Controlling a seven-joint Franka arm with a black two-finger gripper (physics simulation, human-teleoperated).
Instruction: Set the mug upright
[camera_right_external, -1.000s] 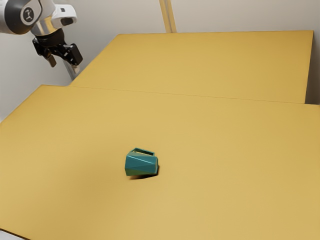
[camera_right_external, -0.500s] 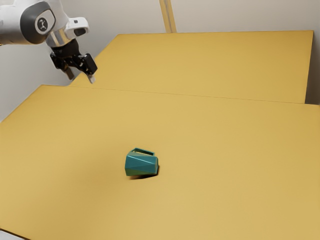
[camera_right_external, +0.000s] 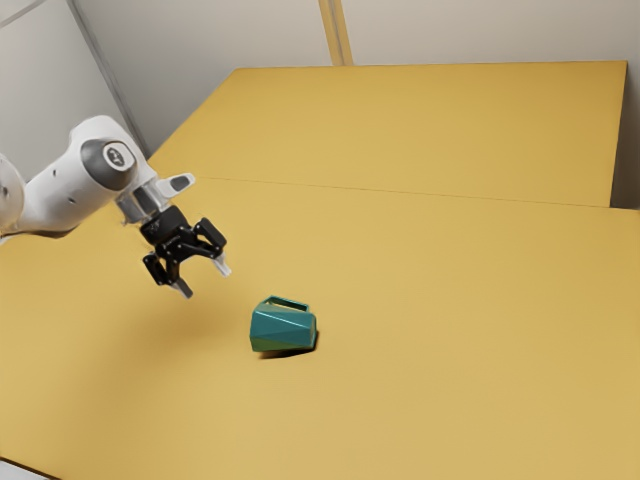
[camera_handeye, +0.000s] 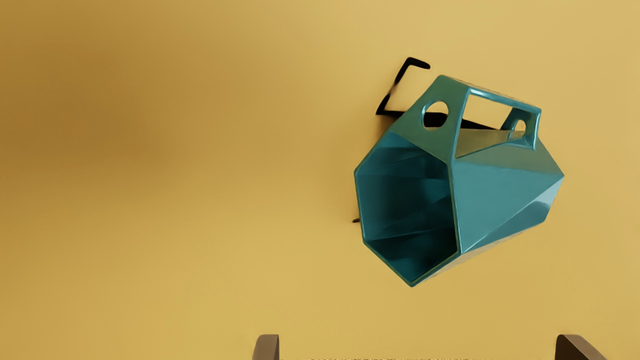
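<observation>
On yellow table, tipped mug, wall beyond

Wears glossy white, ends in black.
Has a smooth, rounded arm in white, carries a dark grey band around a pale round cap with a small dark marking, turns silvery at the collar, bears a white block with a dark oval face, and finishes in a black, angular, jointed tool with slim fingertips, brownish in the wrist view.
</observation>
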